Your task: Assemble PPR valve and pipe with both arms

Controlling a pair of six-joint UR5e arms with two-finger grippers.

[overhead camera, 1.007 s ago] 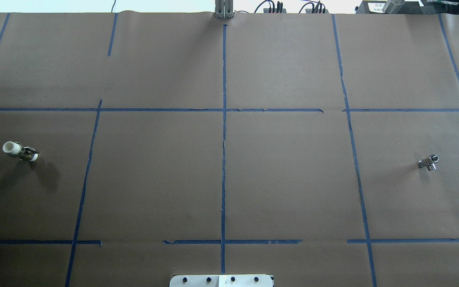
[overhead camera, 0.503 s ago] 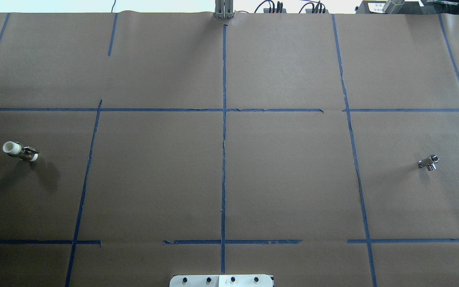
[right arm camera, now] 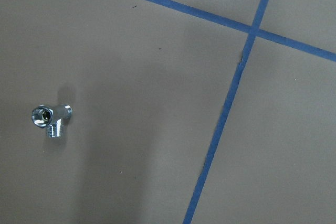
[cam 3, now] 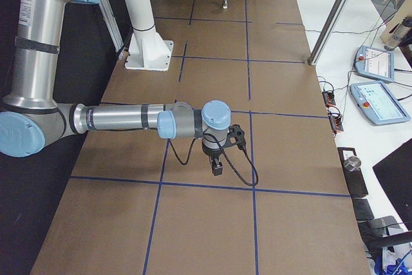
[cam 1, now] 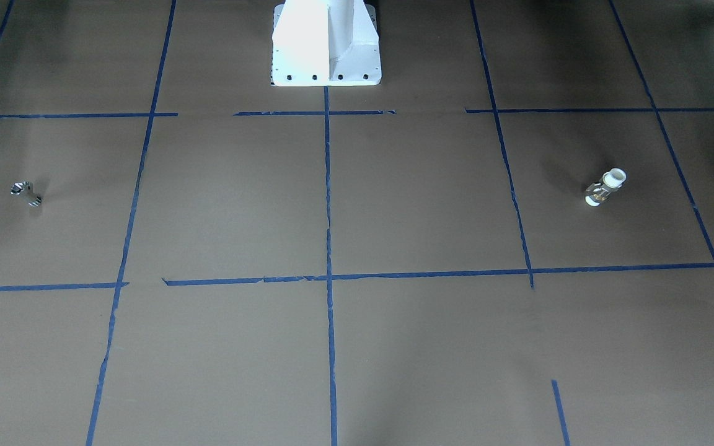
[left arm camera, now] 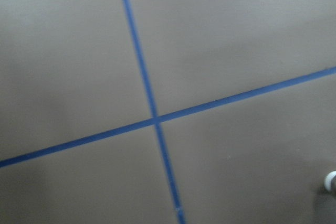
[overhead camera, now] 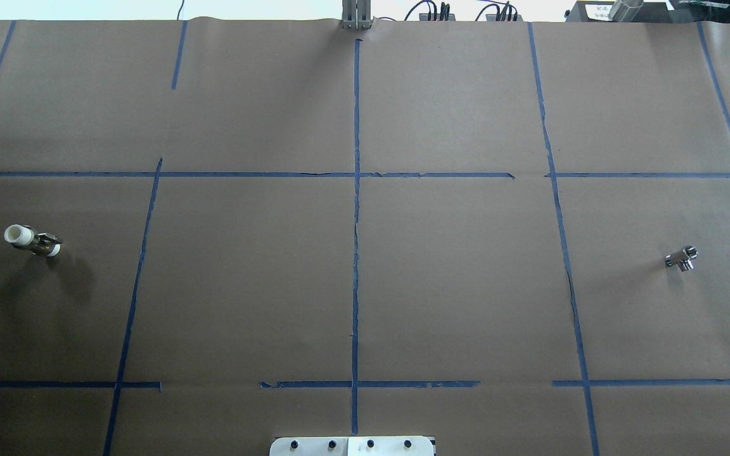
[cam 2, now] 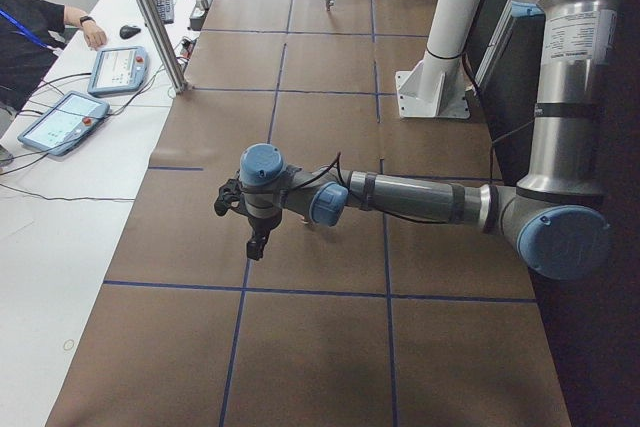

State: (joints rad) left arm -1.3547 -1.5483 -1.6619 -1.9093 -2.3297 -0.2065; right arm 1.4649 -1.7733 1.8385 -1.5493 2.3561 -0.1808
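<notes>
Ideally the left pincer (cam 2: 256, 243) should centre over the PPR valve (overhead camera: 31, 240), the right pincer (cam 3: 217, 167) over the pipe (overhead camera: 682, 258); their spread I cannot tell.

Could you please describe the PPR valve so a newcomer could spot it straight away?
In the overhead view, the brown table is gridded with blue tape; go to its far left, middle row. The PPR valve lies there alone, with white ends and a brassy middle, unlike the all-silver pipe at far right.
</notes>
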